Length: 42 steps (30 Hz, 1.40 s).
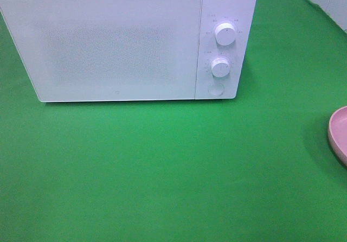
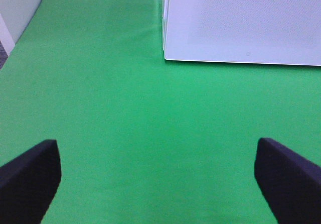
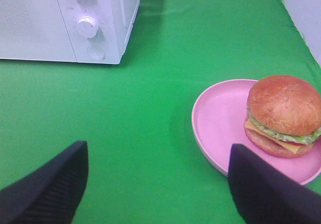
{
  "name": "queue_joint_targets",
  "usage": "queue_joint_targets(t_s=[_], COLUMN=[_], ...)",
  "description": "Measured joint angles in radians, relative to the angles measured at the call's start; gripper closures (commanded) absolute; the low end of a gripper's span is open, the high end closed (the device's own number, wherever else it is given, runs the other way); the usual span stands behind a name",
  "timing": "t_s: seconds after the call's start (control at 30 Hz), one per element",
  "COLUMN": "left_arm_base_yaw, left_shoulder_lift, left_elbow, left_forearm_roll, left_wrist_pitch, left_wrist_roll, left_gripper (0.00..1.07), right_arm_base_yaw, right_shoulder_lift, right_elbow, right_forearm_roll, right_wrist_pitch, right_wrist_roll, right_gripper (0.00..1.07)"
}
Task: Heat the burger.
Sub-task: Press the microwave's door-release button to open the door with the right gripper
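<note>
The burger (image 3: 283, 114), with a golden-brown bun, lettuce, cheese and patty, sits on a round pink plate (image 3: 223, 121) in the right wrist view. My right gripper (image 3: 155, 189) is open and empty, short of the plate. A white microwave (image 1: 116, 44) with its door shut stands at the back of the green table. It also shows in the right wrist view (image 3: 65, 20) and the left wrist view (image 2: 243, 23). My left gripper (image 2: 158, 181) is open and empty over bare green cloth in front of the microwave's left corner. In the exterior view only the plate's edge (image 1: 339, 136) shows; the burger and both grippers are out of view there.
The microwave has two white knobs (image 1: 225, 34) (image 1: 220, 67) and a round button (image 1: 216, 89) on its right panel. Green cloth (image 1: 162, 166) covers the table. A pale wall (image 2: 15, 8) borders the far left.
</note>
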Motion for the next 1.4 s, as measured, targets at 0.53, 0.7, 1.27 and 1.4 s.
queue_joint_targets(t_s=[0.53,0.7,1.27,1.4], left_arm_base_yaw=[0.000,0.000,0.000,0.000], left_shoulder_lift=[0.000,0.000,0.000,0.000], left_elbow=[0.000,0.000,0.000,0.000], left_forearm_roll=[0.000,0.000,0.000,0.000], left_wrist_pitch=[0.000,0.000,0.000,0.000], left_wrist_roll=[0.000,0.000,0.000,0.000], left_gripper=[0.09,0.09,0.09,0.09], right_arm_base_yaw=[0.000,0.000,0.000,0.000], right_shoulder_lift=[0.000,0.000,0.166,0.229], right_elbow=[0.000,-0.002,-0.039,-0.039], right_forearm_roll=[0.000,0.000,-0.011,-0.011], right_wrist_pitch=[0.000,-0.005,-0.208,-0.272], right_wrist_roll=[0.000,0.000,0.027,0.027], right_gripper=[0.33,0.33,0.33,0.33])
